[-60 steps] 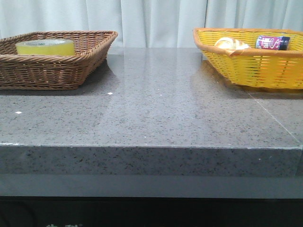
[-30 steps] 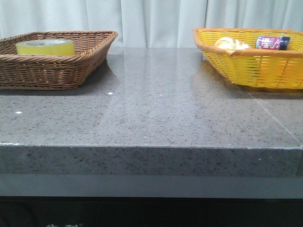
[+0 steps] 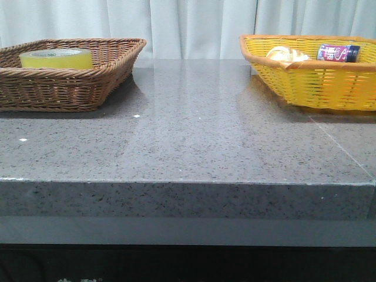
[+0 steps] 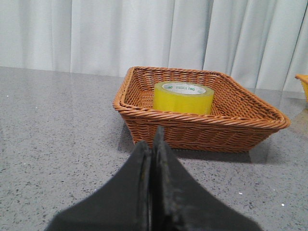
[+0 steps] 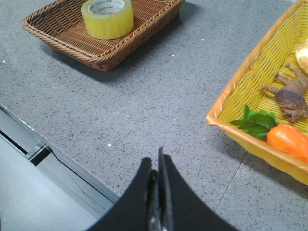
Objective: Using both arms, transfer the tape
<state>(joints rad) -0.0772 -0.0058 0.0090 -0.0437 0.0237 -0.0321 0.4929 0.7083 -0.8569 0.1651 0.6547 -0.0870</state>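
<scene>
The yellow-green tape roll (image 3: 56,58) lies flat in the brown wicker basket (image 3: 64,88) at the table's far left. It also shows in the left wrist view (image 4: 183,97) and the right wrist view (image 5: 108,18). My left gripper (image 4: 153,139) is shut and empty, low over the table, short of the brown basket (image 4: 202,127). My right gripper (image 5: 157,161) is shut and empty above the table's front edge, between the brown basket (image 5: 103,48) and the yellow basket (image 5: 260,96). Neither arm shows in the front view.
The yellow basket (image 3: 311,82) stands at the far right with a purple can (image 3: 338,53) and a pale item in it. The right wrist view shows a toy animal (image 5: 291,96), green leaves (image 5: 255,121) and an orange item (image 5: 288,142) inside. White curtains hang behind.
</scene>
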